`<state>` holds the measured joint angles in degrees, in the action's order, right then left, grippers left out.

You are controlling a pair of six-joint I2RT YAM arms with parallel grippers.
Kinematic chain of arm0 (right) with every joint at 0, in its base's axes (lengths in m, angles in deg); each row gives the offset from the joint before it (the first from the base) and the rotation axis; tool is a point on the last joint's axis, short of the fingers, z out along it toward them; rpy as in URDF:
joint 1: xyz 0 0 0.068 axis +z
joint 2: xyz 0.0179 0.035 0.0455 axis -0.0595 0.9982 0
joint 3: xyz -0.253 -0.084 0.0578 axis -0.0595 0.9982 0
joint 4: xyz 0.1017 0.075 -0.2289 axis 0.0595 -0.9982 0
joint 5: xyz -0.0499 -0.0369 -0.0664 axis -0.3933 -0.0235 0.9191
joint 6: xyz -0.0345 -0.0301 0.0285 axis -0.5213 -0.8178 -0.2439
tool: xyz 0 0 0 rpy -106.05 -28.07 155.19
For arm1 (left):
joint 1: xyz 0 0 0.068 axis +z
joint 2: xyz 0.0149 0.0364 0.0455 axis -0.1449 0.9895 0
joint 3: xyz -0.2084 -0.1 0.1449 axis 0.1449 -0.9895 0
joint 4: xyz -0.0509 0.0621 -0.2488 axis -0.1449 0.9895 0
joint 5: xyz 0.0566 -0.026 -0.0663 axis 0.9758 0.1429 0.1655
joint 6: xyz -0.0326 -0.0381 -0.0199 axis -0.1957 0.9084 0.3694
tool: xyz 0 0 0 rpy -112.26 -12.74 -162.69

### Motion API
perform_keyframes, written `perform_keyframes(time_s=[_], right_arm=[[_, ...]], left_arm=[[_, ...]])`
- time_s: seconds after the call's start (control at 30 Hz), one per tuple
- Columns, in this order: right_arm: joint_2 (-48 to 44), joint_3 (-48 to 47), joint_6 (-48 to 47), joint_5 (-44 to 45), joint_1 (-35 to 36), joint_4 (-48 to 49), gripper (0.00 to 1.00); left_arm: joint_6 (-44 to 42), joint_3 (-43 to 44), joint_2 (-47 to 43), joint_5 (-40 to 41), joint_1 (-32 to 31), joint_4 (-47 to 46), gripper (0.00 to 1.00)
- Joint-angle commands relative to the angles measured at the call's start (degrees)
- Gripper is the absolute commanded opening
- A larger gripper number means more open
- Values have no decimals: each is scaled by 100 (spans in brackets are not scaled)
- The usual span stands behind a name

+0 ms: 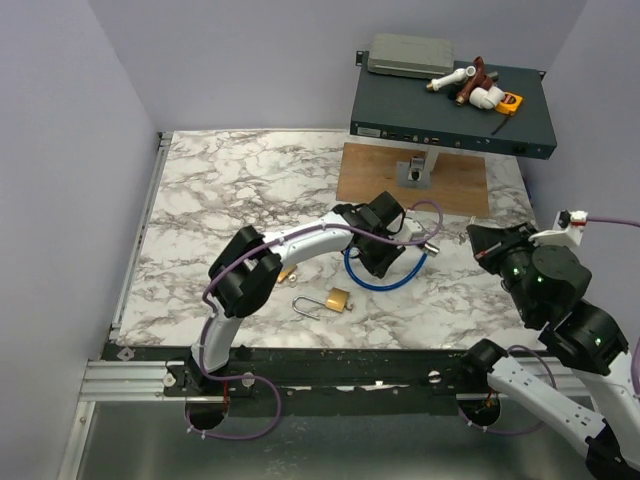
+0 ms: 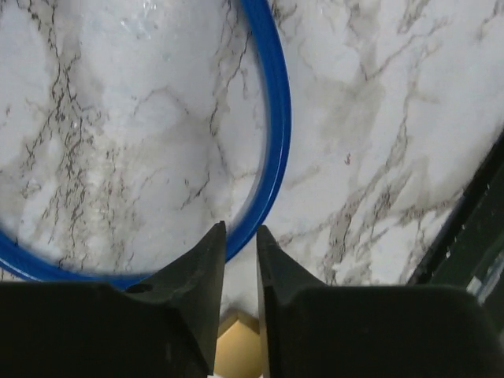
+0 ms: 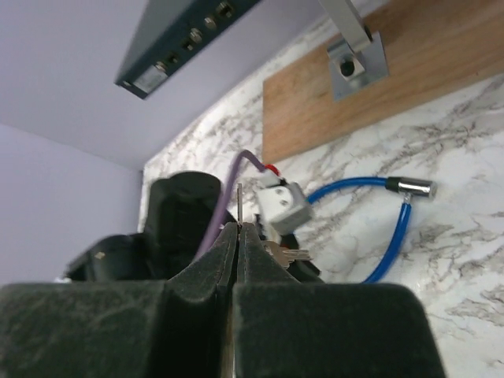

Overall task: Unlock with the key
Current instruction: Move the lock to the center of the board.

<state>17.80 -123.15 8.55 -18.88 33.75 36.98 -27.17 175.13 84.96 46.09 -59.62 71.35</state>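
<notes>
The key (image 3: 239,201) shows only as a thin silver strip, seen from its edge. It sticks up a little past the tips of the right gripper (image 3: 239,229). The two fingers of that gripper are pressed together on it. This gripper hangs in the air to the right of the blue cable (image 2: 278,142), and the key does not touch the cable.

The blue cable lies in a loop on the marble table (image 1: 220,200). Its shiny metal end (image 3: 411,187) is on the right side of the loop.

The left gripper (image 2: 240,228) is just above the loop, with its tips right over the blue line. Its fingers are close together with a thin gap between the tips. A brass bit (image 2: 236,353) shows low down in that gap. I cannot tell if the fingers pinch it or if it is only seen through the gap.

A brass padlock (image 1: 338,298) lies on the table just left of the loop, towards the arms, with its silver hoop swung open.

A wood board (image 1: 450,185) lies behind the loop, with a small grey metal block (image 1: 415,172) on it
</notes>
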Motion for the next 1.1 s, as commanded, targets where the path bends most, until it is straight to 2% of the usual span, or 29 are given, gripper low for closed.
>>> perform_keyframes(time_s=[0.0, 0.17, 0.37, 0.5, 0.67, 0.77, 0.83, 0.9, 1.07], right_arm=[[-2, -519, -245, 192, 27, -271, 1], [27, -851, -564, 124, 32, -237, 1], [33, -1036, -832, 186, 27, -188, 1], [197, -1150, -974, 238, 32, -195, 1], [347, -1201, -1013, 270, 25, -133, 1], [275, -1127, -1000, 268, 25, -76, 1], [198, -1050, -978, 241, 27, -65, 1], [156, -986, -970, 206, 27, -70, 1], [90, -927, -975, 299, 27, -75, 1]], left_arm=[[501, 152, 249, 1261, -300, -913, 16], [417, 406, 802, 1816, -452, -889, 8], [-229, -311, 819, 2140, -935, -1351, 5], [-494, -969, 454, 1694, -1277, -1619, 5], [-810, -1550, 50, 1041, -1768, -1343, 5], [-812, -2009, -270, 765, -1855, -1359, 5], [-893, -2211, -474, 703, -1860, -1418, 6], [-973, -2124, -557, 813, -1815, -1324, 12], [-809, -1194, -345, 467, -1385, -837, 27]])
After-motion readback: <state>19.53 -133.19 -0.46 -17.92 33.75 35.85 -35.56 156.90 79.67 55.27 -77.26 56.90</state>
